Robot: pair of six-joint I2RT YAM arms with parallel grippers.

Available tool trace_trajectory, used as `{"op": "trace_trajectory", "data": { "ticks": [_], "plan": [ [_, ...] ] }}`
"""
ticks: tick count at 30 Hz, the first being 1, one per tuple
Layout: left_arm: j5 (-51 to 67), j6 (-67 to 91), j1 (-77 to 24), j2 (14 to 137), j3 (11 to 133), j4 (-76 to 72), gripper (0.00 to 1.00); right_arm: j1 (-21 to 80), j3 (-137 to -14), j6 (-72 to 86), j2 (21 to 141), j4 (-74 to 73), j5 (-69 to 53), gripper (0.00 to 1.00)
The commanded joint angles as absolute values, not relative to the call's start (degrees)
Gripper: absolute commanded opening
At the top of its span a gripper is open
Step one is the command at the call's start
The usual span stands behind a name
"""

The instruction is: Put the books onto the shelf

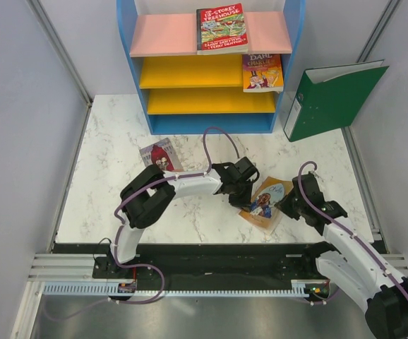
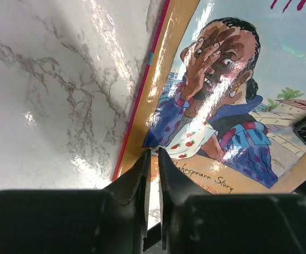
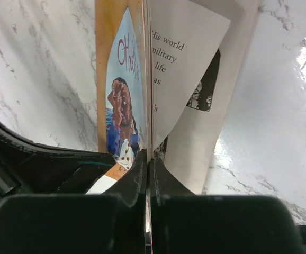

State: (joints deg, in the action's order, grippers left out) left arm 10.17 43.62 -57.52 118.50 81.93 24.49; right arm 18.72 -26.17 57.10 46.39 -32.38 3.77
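Observation:
An orange illustrated book (image 1: pixel 266 201) lies between both grippers on the marble table, partly raised. My right gripper (image 3: pixel 149 159) is shut on its cover edge (image 3: pixel 118 95), and loose pages (image 3: pixel 187 69) fan out to the right. My left gripper (image 2: pixel 153 156) rests at the book's lower edge (image 2: pixel 222 95); its jaws stand a narrow slit apart, and the table shows through the gap. A small maroon-grey book (image 1: pixel 161 155) lies flat further left. On the blue-framed shelf (image 1: pixel 211 123), a red-green book (image 1: pixel 222 28) lies on the pink board and another book (image 1: pixel 262 72) on a yellow board.
A big green ring binder (image 1: pixel 331 99) leans upright to the right of the shelf. Grey walls close in the table on the left and right. Purple cables loop over both arms.

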Motion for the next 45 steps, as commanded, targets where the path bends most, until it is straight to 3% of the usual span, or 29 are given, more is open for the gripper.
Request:
{"op": "trace_trajectory", "data": {
  "ticks": [1, 4, 7, 10, 18, 24, 33, 35, 36, 37, 39, 40, 41, 42, 44, 45],
  "plan": [
    [5.81, 43.68, -57.48, 119.19, 80.25, 26.19, 0.2, 18.55, -26.72, 55.03, 43.34, -26.9, 3.17, 0.0],
    [2.12, 43.6, -56.26, 112.43, 74.82, 24.62, 0.43, 18.63, -28.47, 51.78, 41.93, -25.58, 1.58, 0.0],
    [1.66, 42.81, -53.72, 104.7, 69.54, 20.5, 0.59, 18.63, -31.01, 47.57, 42.01, -25.14, 0.09, 0.0],
    [8.68, 42.36, -49.24, 99.41, 59.19, 11.28, 0.7, 18.72, -32.16, 44.48, 42.45, -23.56, -4.11, 0.0],
    [25.29, 45.17, -43.6, 95.02, 43.71, -20.32, 0.7, 18.63, -32.34, 44.65, 41.04, -16.97, -12.47, 0.0],
    [29.18, 49.65, -43.24, 92.64, 36.22, -41.8, 0.7, 18.63, -32.87, 44.03, 41.66, -16.08, -15.73, 0.0],
    [34.27, 53.96, -43.59, 97.11, 38.84, -51.92, 0.73, 18.63, -30.77, 45.87, 43.59, -10.03, -23.89, 0.0],
    [35.68, 55.72, -43.94, 100.01, 40.68, -53.52, 0.83, 18.63, -30.24, 46.32, 44.03, -8.01, -25.65, 0.0],
    [35.86, 56.33, -44.12, 100.8, 41.13, -54.66, 0.82, 18.63, -30.15, 46.41, 44.64, -7.48, -27.23, 0.01],
    [36.29, 57.73, -44.3, 101.59, 41.39, -56.84, 0.8, 18.63, -30.15, 46.32, 44.82, -7.21, -28.03, 0.01],
    [36.56, 59.41, -44.47, 103.53, 41.66, -59.4, 0.58, 18.63, -30.15, 45.97, 45.44, -7.21, -28.91, 0.01],
    [37.08, 61.07, -44.39, 104.06, 41.66, -61.42, 0.4, 18.63, -30.06, 45.88, 45.53, -7.47, -28.92, 0.02],
    [37.18, 61.69, -44.47, 104.85, 41.66, -61.87, 0.09, 18.63, -29.88, 45.79, 45.61, -7.64, -28.65, 0.06],
    [37.35, 62.57, -44.47, 105.03, 41.49, -62.22, 0.02, 18.63, -29.88, 45.79, 45.62, -8.34, -27.96, 0.29],
    [37.18, 63.19, -44.47, 104.51, 40.26, -63.62, 0.02, 18.63, -29.53, 45.53, 45.53, -10.63, -25.67, 0.36],
    [36.92, 63.72, -44.39, 104.07, 39.64, -64.24, 0.02, 18.63, -29.1, 45.53, 45.35, -10.63, -25.4, 0.44]
  ]
}}
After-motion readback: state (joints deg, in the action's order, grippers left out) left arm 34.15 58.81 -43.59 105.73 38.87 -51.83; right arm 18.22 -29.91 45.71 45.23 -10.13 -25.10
